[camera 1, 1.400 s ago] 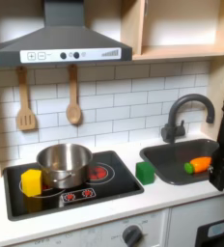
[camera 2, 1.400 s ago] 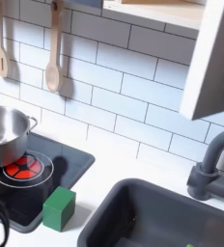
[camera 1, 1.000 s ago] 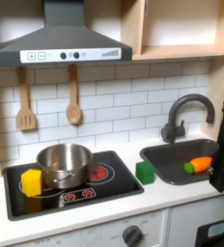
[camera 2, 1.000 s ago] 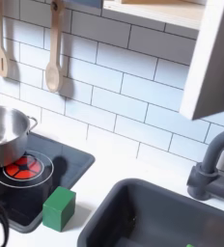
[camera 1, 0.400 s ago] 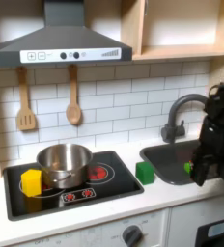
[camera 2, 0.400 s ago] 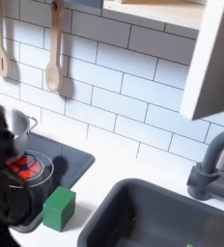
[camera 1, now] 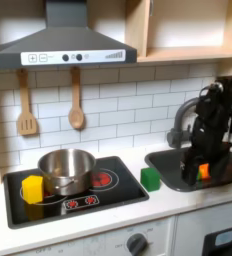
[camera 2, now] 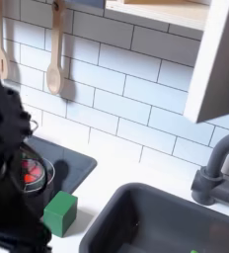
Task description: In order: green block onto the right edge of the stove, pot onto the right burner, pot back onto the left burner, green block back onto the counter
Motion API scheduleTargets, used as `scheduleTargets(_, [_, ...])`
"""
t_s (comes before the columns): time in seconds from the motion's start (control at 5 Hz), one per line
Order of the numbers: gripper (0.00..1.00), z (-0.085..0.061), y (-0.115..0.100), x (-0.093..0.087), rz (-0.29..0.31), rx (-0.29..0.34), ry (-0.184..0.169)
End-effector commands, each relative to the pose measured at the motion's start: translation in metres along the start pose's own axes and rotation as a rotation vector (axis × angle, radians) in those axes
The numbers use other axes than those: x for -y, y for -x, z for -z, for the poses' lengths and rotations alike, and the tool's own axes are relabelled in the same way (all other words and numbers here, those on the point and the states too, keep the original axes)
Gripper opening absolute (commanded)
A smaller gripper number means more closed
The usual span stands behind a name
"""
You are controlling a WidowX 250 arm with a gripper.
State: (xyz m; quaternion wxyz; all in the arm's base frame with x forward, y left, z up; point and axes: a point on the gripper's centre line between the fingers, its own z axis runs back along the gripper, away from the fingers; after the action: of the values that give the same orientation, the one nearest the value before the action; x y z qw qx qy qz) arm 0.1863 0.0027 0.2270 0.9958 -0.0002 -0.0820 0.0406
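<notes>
Reaching in from the first exterior view's right, the arm hangs over the sink (camera 1: 203,168) with its hand (camera 1: 191,172) low above the basin; whether that hand is released or clenched I cannot tell, since it shows as a dark, blurred shape. It grips nothing that can be made out.

The green block (camera 1: 150,178) sits on the white bench (camera 1: 138,215) just beside the right edge of the stove (camera 1: 118,195), between the cooktop and the sink. In the second exterior view the same block (camera 2: 59,212) stands near the corner of the black cooktop, with the blurred dark arm in front at the second exterior view's left. My reading is that the block is placed there as the starting spot for the first step: it has yet to go onto the stove's edge, so the task looks barely begun.

The pot (camera 1: 67,170) rests over the left burner, upright, and I cannot make out anything inside it. A yellow block (camera 1: 32,187) touches or nearly touches its left side on the cooktop. The right burner (camera 1: 101,180) is bare, which leaves it free for the pot.

An orange patch in the sink, beside the hand, is probably the toy carrot (camera 1: 203,171). A spoon (camera 1: 76,113) and a spatula (camera 1: 26,118) hang on the tiled wall.
</notes>
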Motion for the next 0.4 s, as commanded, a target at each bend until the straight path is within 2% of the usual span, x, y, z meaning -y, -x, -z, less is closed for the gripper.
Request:
scheduleTargets(0.0, [1.0,0.013,-0.025,0.0,0.01,0.004,-0.013])
scheduleTargets(0.2, [1.0,0.019,-0.039,-0.001,-0.008,0.007,-0.015])
